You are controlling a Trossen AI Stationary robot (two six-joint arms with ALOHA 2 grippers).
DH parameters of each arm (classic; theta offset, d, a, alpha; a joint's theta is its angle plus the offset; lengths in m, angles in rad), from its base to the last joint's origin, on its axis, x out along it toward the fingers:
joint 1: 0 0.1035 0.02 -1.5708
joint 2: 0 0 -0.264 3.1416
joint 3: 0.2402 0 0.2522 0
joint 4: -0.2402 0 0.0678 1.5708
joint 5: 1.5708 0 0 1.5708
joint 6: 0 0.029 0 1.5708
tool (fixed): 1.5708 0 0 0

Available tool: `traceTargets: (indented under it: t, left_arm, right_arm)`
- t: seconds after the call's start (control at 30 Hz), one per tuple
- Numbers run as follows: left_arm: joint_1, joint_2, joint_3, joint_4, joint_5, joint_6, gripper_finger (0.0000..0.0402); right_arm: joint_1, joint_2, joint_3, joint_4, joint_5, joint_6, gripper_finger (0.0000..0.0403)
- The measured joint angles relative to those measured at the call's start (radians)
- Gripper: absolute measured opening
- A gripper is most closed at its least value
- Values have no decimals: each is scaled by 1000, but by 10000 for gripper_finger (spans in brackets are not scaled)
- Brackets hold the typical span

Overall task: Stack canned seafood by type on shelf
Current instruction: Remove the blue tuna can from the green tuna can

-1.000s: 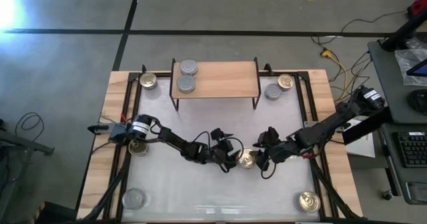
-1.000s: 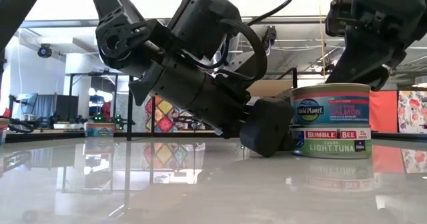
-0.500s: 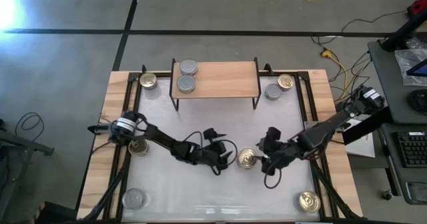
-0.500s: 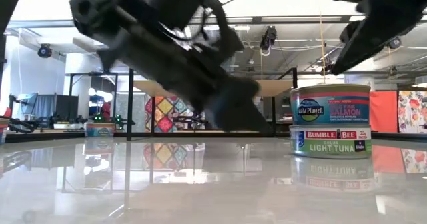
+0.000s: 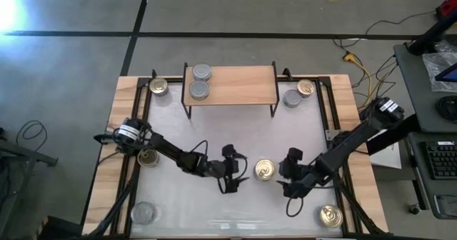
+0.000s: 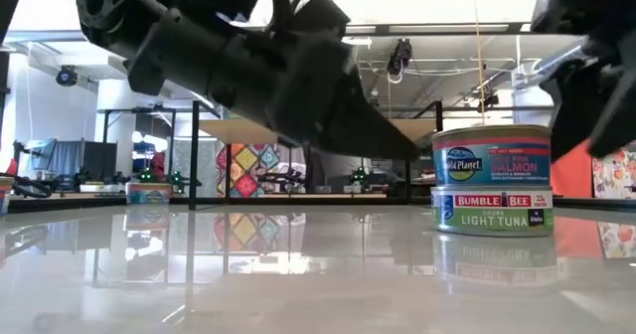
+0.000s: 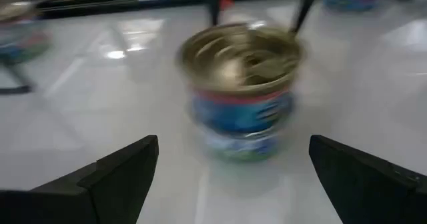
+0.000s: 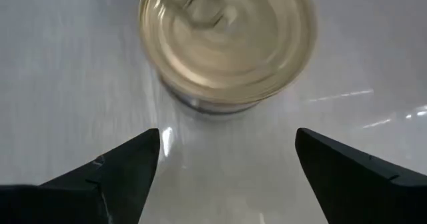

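The right claw [image 5: 285, 176] stands with its fingers apart, just beside a stack of two short round metal tins [image 5: 265, 170], gold-topped, at the middle of the glossy white bench [image 5: 214, 204]. The left claw [image 5: 232, 174], also spread wide and gripping nothing, faces the stack from the other side. Two silver-grey-topped tins [image 5: 201, 81] sit on the low light-wood shelf [image 5: 239, 84].

Two dark arms reach low toward the middle of the desk. The left hand [image 5: 232, 176] and right hand [image 5: 287, 177] face each other, both with fingers spread apart, holding nothing.
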Motion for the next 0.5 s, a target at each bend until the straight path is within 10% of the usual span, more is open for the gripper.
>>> traceTargets:
  t: [0.5]
  left_arm:
    - [74,56,43,46,44,-46,372]
  right_arm:
    - [-65,92,60,17,118,-76,326]
